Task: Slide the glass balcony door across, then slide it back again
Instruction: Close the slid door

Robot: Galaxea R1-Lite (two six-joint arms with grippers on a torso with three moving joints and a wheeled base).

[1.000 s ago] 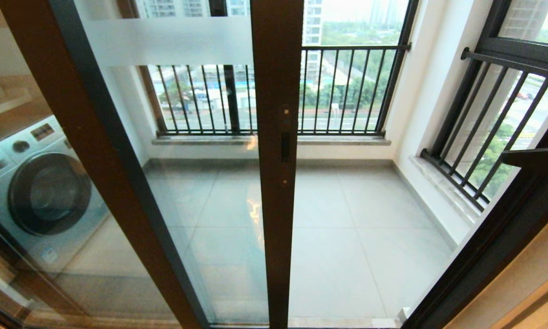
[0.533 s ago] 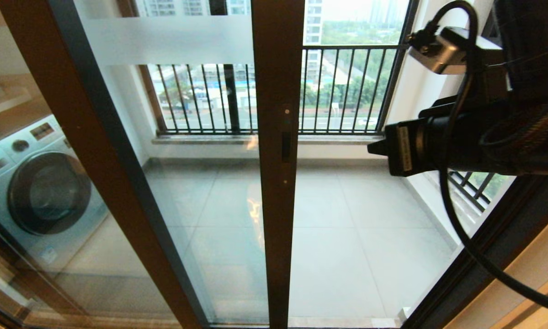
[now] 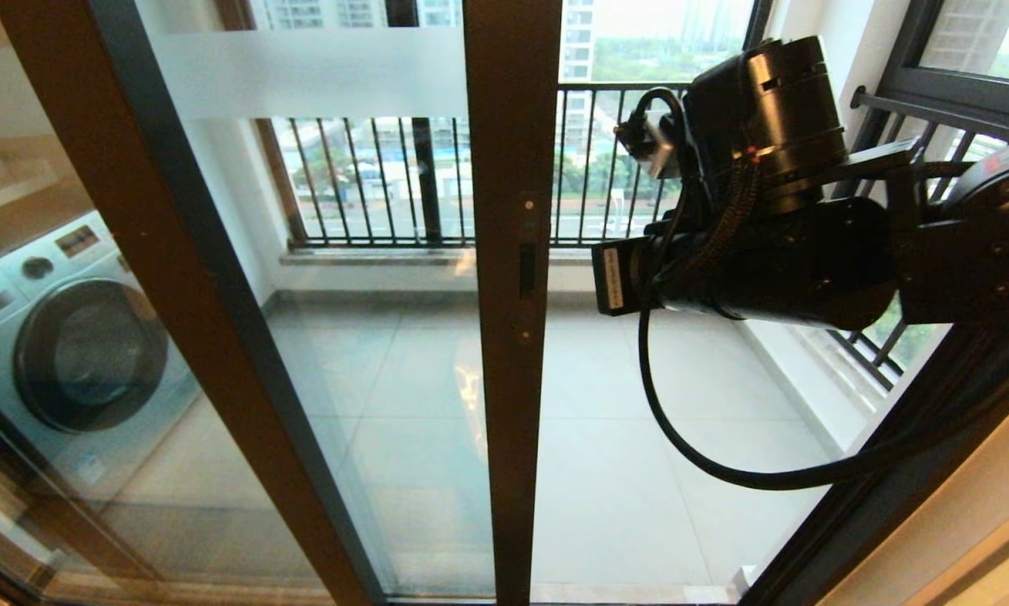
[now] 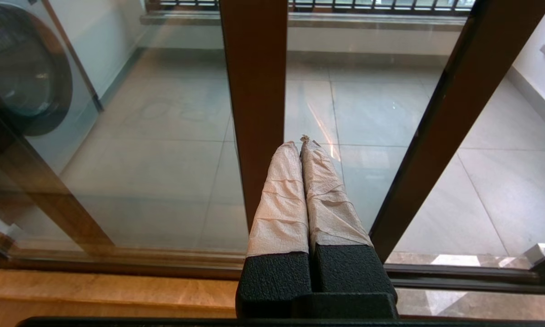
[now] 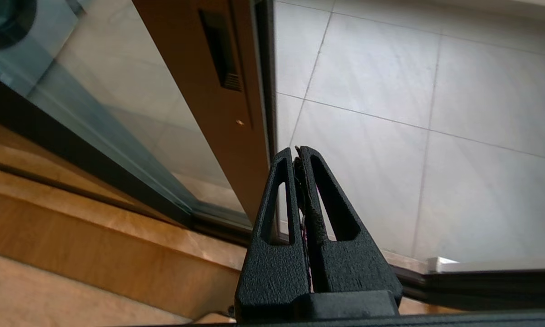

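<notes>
- Grey floor tiles (image 3: 622, 471) cover a small balcony, closed at the far side by a black barred railing (image 3: 369, 181) with trees and tall buildings beyond it.
- A washing machine (image 3: 66, 345) stands at the balcony's left end, seen through glass.
- The glass balcony door (image 3: 511, 337) stands partly slid across the opening: its brown stile runs top to bottom through the middle of the head view, with a frosted white band (image 3: 310, 74) across the glass near the top and a dark lock plate (image 3: 526, 269) on the stile.
- To the right of the stile the opening is free, bounded by the dark outer frame (image 3: 916, 454).
- The right arm (image 3: 773, 252) reaches in from the right at the height of the lock plate, near the stile but apart from it, a black cable looping below it.
- The right gripper (image 5: 297, 150) has its black jaws clenched on nothing, tips just beside the stile's edge, below the lock plate.
- The left gripper (image 4: 300, 141), low in front of the door, has its tape-wrapped jaws pressed together, empty.
</notes>
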